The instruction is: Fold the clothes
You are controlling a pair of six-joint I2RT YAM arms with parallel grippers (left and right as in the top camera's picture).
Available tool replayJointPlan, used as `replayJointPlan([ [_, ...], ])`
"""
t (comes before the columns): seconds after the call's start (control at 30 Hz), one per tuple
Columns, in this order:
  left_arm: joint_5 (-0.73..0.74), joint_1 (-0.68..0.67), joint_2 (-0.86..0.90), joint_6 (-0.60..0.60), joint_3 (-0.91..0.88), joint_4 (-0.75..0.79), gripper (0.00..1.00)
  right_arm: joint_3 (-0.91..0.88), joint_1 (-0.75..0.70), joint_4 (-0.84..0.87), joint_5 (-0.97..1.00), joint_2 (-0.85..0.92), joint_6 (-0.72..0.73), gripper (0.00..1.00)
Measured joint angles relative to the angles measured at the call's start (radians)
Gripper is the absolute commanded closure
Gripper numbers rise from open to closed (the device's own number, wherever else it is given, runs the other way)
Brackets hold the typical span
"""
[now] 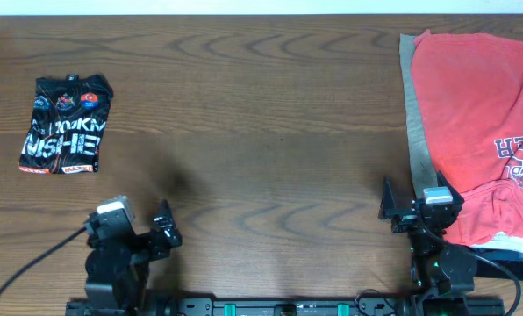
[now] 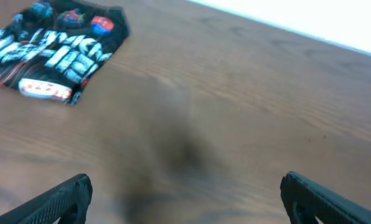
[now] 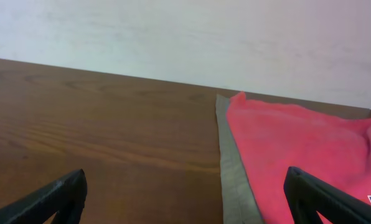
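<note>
A folded black sports jersey [image 1: 66, 125] with white block lettering and logos lies at the far left of the table; it also shows in the left wrist view [image 2: 51, 53]. A coral-red printed T-shirt [image 1: 481, 132] lies spread on a beige garment [image 1: 413, 123] at the right; both show in the right wrist view, the T-shirt [image 3: 297, 146] over the beige edge [image 3: 232, 168]. My left gripper [image 1: 161, 235] is open and empty near the front edge, well short of the jersey; its fingers show in its wrist view [image 2: 185, 199]. My right gripper [image 1: 397, 211] is open and empty beside the beige edge [image 3: 185, 199].
The brown wooden table [image 1: 261, 132] stretches between the two piles. A pale wall [image 3: 185, 37] stands behind the table's far edge. A black cable [image 1: 25, 263] runs from the left arm's wrist camera at the front left.
</note>
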Motion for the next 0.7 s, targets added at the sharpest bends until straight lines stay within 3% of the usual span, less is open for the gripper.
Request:
replayJointPlan([
  [0.13, 0.037, 0.026, -0.091, 0.024, -0.143, 0.200, 0.02, 0.000, 0.000, 0.000, 0.000, 0.000, 0.000, 0.01],
  [0.4, 0.062, 0.032, -0.098, 0.052, -0.390, 0.659, 0.02, 0.000, 0.000, 0.000, 0.000, 0.000, 0.000, 0.01],
  [0.7, 0.078, 0.032, -0.098, 0.051, -0.419, 0.666, 0.02, 0.000, 0.000, 0.000, 0.000, 0.000, 0.000, 0.01],
])
